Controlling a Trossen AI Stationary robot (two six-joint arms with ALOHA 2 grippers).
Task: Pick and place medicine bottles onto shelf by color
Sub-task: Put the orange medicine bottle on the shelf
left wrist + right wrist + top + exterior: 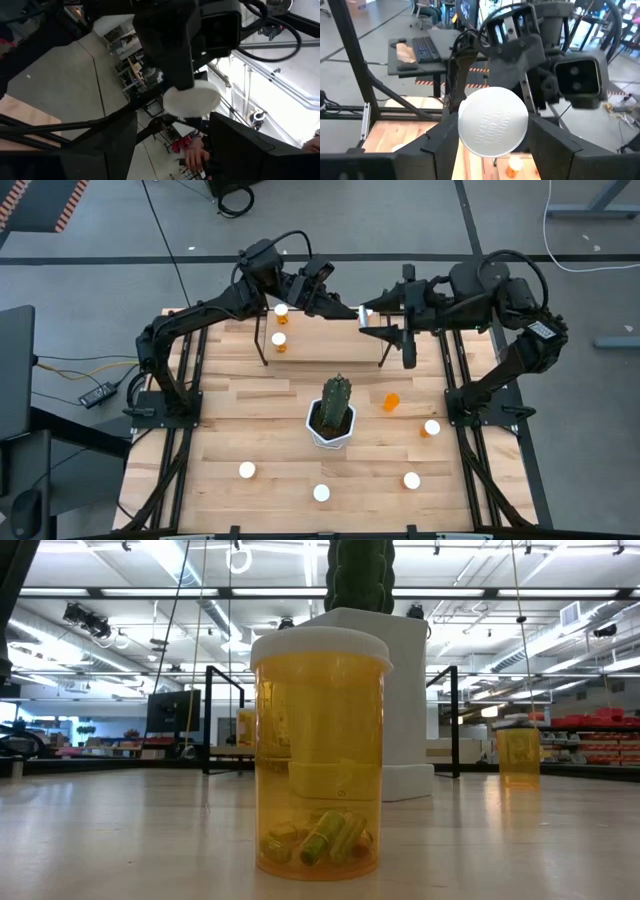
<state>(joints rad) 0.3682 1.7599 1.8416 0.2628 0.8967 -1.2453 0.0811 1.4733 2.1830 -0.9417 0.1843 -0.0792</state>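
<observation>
My right gripper (370,313) is over the shelf (320,332) at the table's far side, shut on a loose white cap (492,122) whose top faces its wrist camera; no bottle body is on the cap. My left gripper (335,302) is right opposite it, open, its fingers (120,145) apart just short of the same cap (192,97). Two bottles (280,311) (279,341) stand upright on the shelf's left part. Others stand on the table: (431,428), (411,480), (321,493), (247,471). One (391,402) lies on its side. My right gripper pinches the loose cap between its two fingers by the rim. The fingers come level from the table's right. The cap stands edge-up across them, top toward the wrist, lifted clear above the shelf.
A green cactus in a white pot (333,415) stands at the table's middle, near side of the shelf. In the low view a bottle (320,755) stands close in front of the pot (405,700). A person's hand (192,156) shows in the room beyond.
</observation>
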